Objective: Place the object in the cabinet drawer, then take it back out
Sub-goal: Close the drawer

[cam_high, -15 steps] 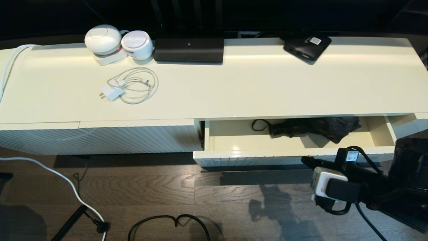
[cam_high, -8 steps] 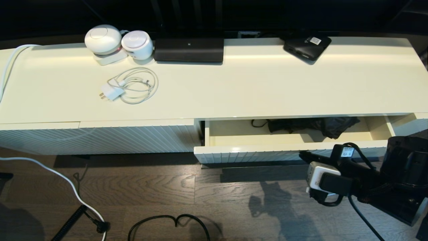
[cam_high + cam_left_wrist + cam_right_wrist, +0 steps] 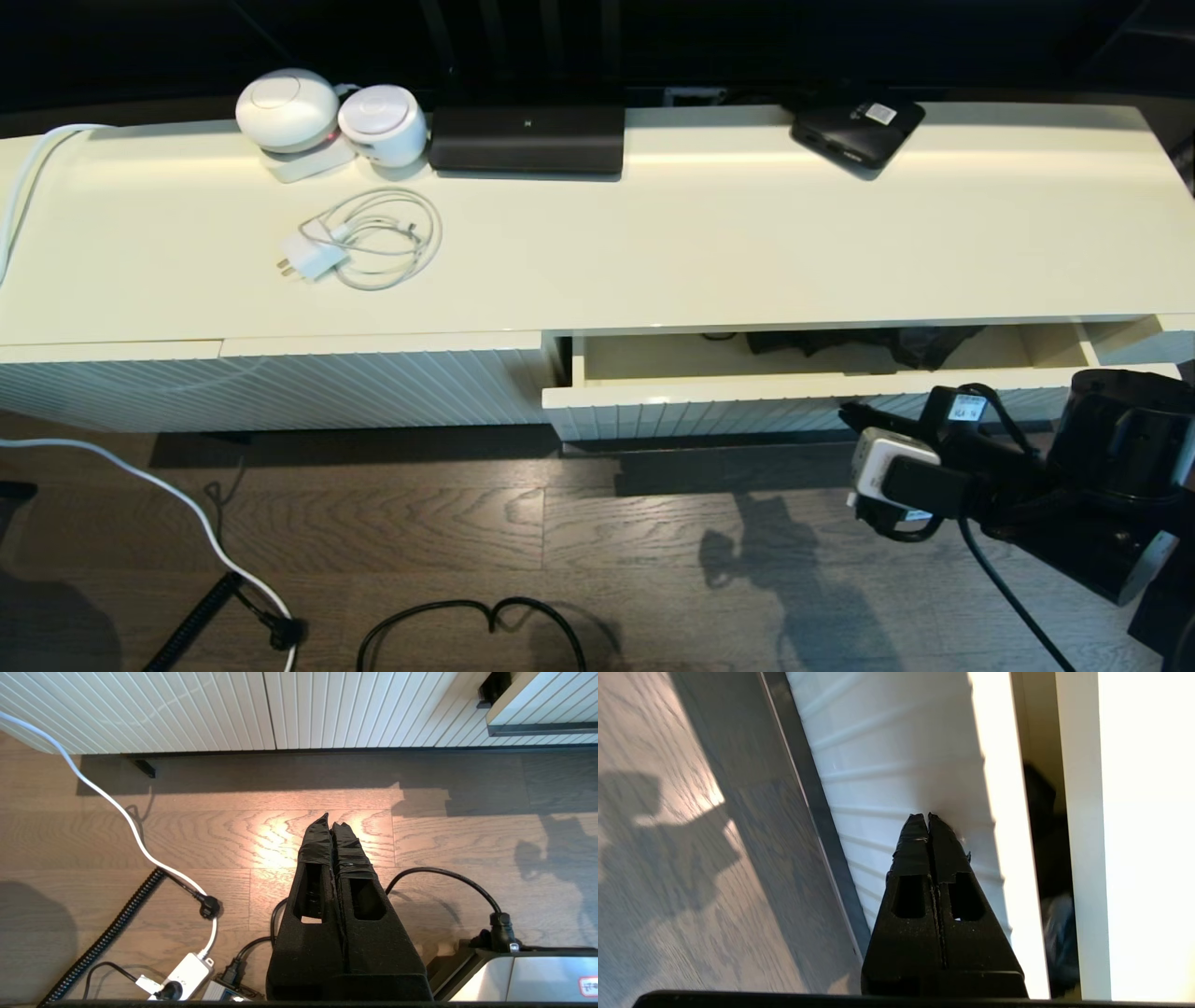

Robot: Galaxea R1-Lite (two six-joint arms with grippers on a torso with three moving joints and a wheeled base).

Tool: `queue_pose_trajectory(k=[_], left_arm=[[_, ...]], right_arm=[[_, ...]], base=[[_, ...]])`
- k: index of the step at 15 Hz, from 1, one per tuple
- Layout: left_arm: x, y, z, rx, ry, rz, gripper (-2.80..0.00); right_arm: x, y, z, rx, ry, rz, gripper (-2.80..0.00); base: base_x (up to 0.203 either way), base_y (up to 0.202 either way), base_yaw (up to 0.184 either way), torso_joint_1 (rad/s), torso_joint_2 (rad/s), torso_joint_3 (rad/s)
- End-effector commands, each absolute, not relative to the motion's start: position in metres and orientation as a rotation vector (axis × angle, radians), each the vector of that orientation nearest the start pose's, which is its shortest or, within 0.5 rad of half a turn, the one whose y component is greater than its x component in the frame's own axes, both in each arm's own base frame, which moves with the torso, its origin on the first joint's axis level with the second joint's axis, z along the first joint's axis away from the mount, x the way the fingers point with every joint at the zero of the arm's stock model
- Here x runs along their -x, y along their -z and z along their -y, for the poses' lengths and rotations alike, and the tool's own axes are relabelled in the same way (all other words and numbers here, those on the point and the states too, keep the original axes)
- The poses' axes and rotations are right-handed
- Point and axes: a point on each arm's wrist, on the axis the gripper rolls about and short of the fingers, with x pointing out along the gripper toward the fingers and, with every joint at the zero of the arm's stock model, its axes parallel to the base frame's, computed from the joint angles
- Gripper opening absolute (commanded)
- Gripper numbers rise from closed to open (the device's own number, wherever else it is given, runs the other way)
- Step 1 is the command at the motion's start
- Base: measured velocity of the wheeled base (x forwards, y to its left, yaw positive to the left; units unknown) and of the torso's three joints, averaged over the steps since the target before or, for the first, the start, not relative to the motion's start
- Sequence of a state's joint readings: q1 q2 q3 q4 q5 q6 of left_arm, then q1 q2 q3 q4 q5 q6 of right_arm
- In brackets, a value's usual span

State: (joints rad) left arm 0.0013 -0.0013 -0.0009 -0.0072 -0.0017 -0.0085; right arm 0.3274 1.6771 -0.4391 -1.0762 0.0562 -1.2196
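The left tool hung over the wooden floor, fingers together. The right tool, fingers pressed together, touched the ribbed front of the cabinet drawer, which stood slightly open. The black umbrella lay inside, toward the drawer's right end, under the tabletop.

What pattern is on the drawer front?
Vertical ribbing, cream-white, on the drawer front; it shows best in the right wrist view.

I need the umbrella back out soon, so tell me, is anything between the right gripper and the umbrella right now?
Yes. The drawer front lies between the right gripper, jaws shut against its ribs, and the umbrella inside; only a narrow gap under the cabinet top shows.
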Motion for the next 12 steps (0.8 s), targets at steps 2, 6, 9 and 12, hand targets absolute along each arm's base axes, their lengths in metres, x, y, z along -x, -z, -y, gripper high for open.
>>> queue_pose_trajectory(k=[2, 6, 9, 12], left_arm=[[0.023, -0.076, 0.000, 0.009, 0.000, 0.011, -2.80], [0.023, -0.077, 0.000, 0.009, 0.000, 0.012, -2.80], [0.023, -0.076, 0.000, 0.009, 0.000, 0.011, -2.80], [0.023, -0.077, 0.000, 0.009, 0.000, 0.012, -2.80]], right_arm=[[-0.254, -0.136, -0.083, 1.230, -0.429, 0.076, -2.80], [-0.267, -0.139, -0.083, 1.226, -0.403, 0.095, -2.80], [-0.273, -0.139, -0.085, 1.226, -0.395, 0.105, -2.80], [-0.284, -0.144, -0.085, 1.220, -0.363, 0.137, -2.80]], base=[[0.000, 0.000, 0.000, 0.000, 0.00, 0.000], [0.000, 0.000, 0.000, 0.000, 0.00, 0.000], [0.000, 0.000, 0.000, 0.000, 0.00, 0.000], [0.000, 0.000, 0.000, 0.000, 0.00, 0.000]])
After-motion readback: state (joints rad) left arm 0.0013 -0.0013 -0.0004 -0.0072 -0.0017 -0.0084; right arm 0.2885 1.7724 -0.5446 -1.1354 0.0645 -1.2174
